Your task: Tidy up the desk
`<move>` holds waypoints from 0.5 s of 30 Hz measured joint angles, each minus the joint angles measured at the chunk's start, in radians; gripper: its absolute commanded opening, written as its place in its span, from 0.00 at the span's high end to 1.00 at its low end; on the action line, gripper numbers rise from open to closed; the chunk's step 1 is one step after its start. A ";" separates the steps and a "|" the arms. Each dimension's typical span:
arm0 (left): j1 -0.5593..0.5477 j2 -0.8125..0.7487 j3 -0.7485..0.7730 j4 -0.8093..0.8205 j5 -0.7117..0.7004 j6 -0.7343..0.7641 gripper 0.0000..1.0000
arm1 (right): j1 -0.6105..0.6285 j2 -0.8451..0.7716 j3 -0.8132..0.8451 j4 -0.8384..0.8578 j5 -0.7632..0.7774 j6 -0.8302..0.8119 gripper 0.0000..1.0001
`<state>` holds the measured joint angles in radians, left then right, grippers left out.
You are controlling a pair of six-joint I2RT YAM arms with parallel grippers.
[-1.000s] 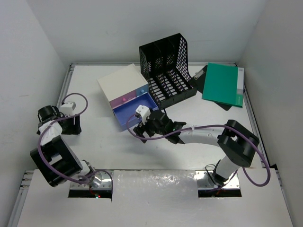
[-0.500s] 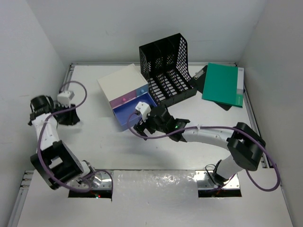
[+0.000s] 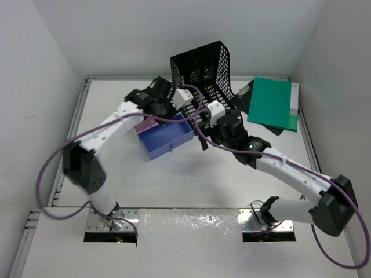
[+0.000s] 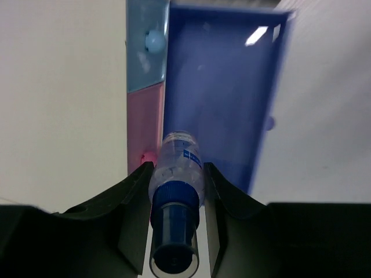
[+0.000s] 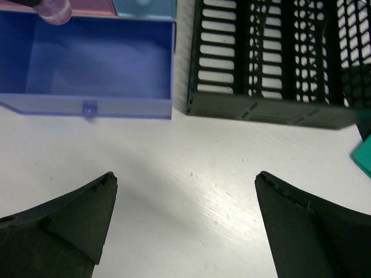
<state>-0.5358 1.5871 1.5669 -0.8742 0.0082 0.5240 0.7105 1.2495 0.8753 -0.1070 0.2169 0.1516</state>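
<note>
The white desk (image 3: pixel 116 168) holds a cream-topped drawer box (image 3: pixel 143 125) whose blue drawer (image 3: pixel 166 136) stands pulled open. My left gripper (image 3: pixel 159 110) hangs over the box and the drawer's back end. In the left wrist view it (image 4: pixel 177 174) is shut on a small clear bottle with a blue cap (image 4: pixel 180 155), held above the open drawer (image 4: pixel 223 87). My right gripper (image 5: pixel 185 176) is open and empty above bare desk in front of the drawer (image 5: pixel 98 63). In the top view it (image 3: pixel 206 138) sits just right of the drawer.
A black mesh file rack (image 3: pixel 203 75) stands behind the drawer box, close to the right wrist (image 5: pixel 272 58). A green folder (image 3: pixel 272 103) lies on a dark clipboard at the back right. White walls enclose the desk on three sides.
My left arm has swung from the far left of the desk over to the drawer box, bottle in its grip. My right gripper has drawn back to the right, towards the rack.
</note>
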 measured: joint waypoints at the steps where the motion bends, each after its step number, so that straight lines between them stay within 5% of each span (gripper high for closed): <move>1: -0.009 0.077 0.025 -0.016 -0.055 -0.003 1.00 | 0.002 -0.037 -0.021 -0.022 0.018 0.004 0.01; 9: -0.050 0.385 0.148 -0.145 -0.305 -0.010 1.00 | 0.005 -0.153 -0.089 -0.086 0.078 0.016 0.01; 10: -0.056 0.401 0.153 -0.154 -0.319 -0.010 0.81 | 0.005 -0.155 -0.092 -0.091 0.080 0.017 0.01; 12: -0.065 0.435 0.161 -0.175 -0.338 -0.010 0.62 | 0.005 -0.157 -0.093 -0.105 0.089 0.018 0.01; 13: -0.068 0.448 0.161 -0.182 -0.341 -0.008 0.32 | 0.005 -0.158 -0.093 -0.111 0.092 0.018 0.01; 15: -0.070 0.469 0.161 -0.206 -0.338 -0.011 0.01 | 0.005 -0.164 -0.093 -0.121 0.095 0.017 0.01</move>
<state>-0.6056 2.0563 1.7283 -1.0805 -0.3302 0.5129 0.7158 1.0859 0.7818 -0.2279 0.3122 0.1688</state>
